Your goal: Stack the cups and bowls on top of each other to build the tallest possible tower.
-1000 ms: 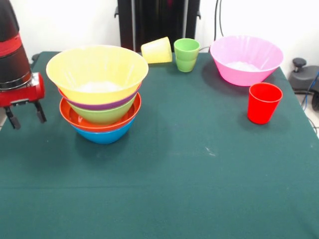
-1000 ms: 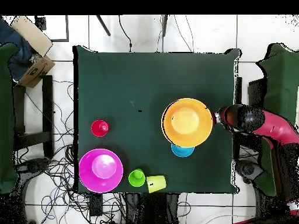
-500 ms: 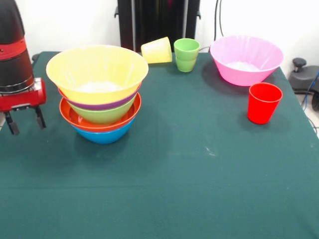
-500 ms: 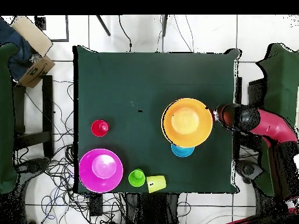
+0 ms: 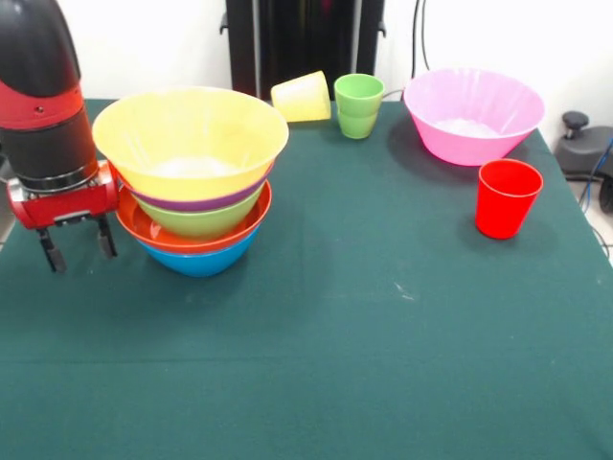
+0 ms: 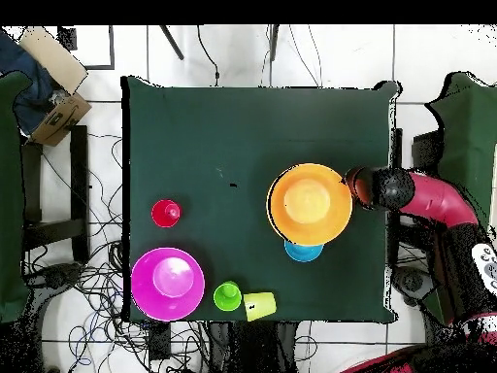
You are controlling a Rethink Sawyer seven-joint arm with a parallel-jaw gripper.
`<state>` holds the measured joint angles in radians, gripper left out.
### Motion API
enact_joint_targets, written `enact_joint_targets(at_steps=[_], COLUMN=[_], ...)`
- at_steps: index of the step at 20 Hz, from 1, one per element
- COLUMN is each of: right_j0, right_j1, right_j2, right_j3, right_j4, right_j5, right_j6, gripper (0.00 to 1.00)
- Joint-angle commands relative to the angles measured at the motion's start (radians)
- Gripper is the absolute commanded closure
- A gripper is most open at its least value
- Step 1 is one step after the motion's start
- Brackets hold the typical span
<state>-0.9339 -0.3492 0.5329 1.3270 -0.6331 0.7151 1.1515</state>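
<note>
Your tool [image 5: 75,249] hangs with its two black fingers [image 5: 47,253] spread apart and pointing down, nothing between them, their tips close above the green-covered bench [image 5: 383,326]. In the front view it sits just beside the tower of nested glossy plastic bowls [image 5: 192,182], on the side away from everything else. Its red body comes close to the red-orange rim; you cannot tell from either view whether they touch. In the overhead view the tool [image 6: 357,186] meets the edge of the tower [image 6: 311,203] at the bench's border.

From the bench up, the tower shows blue, red-orange, green and purple bands, with the large yellow-orange bowl [image 5: 190,140] on top, mouth up. A small blue bowl [image 6: 304,251] peeks out beside the rest of the pile in the overhead view; from the front it is the lowest band.

Past the tower from your tool, near the back edge of the bench, a translucent yellow plastic tumbler [image 5: 301,97] lies on its side. Just beside it, a light green plastic tumbler [image 5: 358,105] stands upright. Farther across, the large pink plastic bowl [image 5: 473,115] sits alone, mouth up. The red plastic tumbler [image 5: 506,197] stands upright near that bowl, apart from it and farthest from your tool.
</note>
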Motion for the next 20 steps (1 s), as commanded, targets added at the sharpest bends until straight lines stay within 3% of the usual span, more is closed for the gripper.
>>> enact_joint_targets(at_steps=[1, 12, 20], right_j0=[0.045, 0.034, 0.065], right_j1=[0.052, 0.059, 0.062], right_j2=[0.003, 0.009, -0.023], right_j3=[-0.046, -0.04, -0.053], right_j4=[-0.021, -0.002, 0.033], right_j5=[0.04, 0.049, 0.147], right_j6=[-0.077, -0.083, -0.048], gripper=[0.0, 0.0, 0.0])
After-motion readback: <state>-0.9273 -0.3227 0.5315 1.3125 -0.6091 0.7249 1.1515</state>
